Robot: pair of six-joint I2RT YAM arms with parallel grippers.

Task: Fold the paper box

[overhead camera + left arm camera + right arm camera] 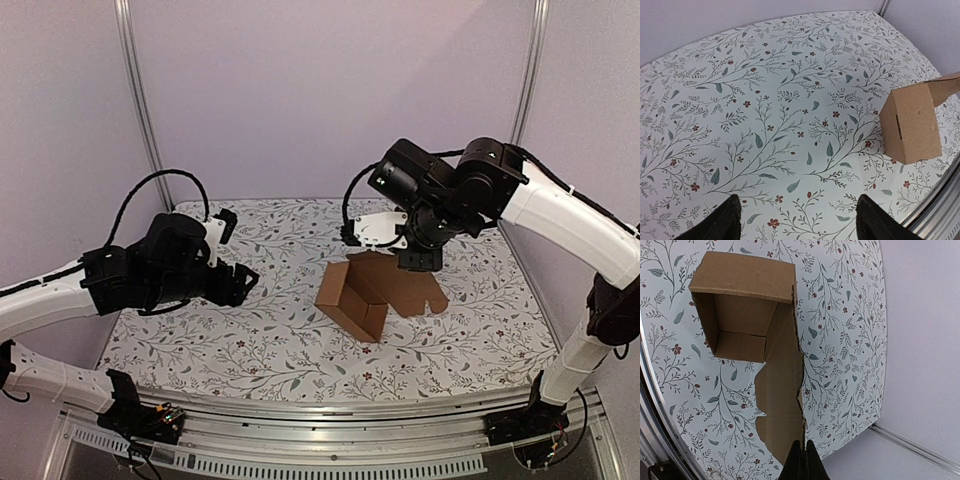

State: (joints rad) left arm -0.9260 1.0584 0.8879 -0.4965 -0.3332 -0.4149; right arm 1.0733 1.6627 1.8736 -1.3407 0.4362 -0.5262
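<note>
The paper box (pixel 352 300) is a brown carton, half erected, standing on the floral table mid-right with its long lid flap (pixel 408 284) spread out behind it. My right gripper (pixel 418 262) is shut on the far edge of that flap. In the right wrist view, the fingertips (pixel 803 452) pinch the flap (pixel 782 405), and the box's open cavity (pixel 740 325) lies beyond. My left gripper (pixel 240 283) hovers open to the box's left, holding nothing. In the left wrist view, its fingers (pixel 725 222) stand wide apart over bare cloth, with the box (pixel 910 125) at the right.
The floral tablecloth (pixel 250 340) covers the work surface. A metal rail (pixel 330 415) runs along the near edge. Lilac walls and two upright posts (pixel 140 100) close in the back and sides.
</note>
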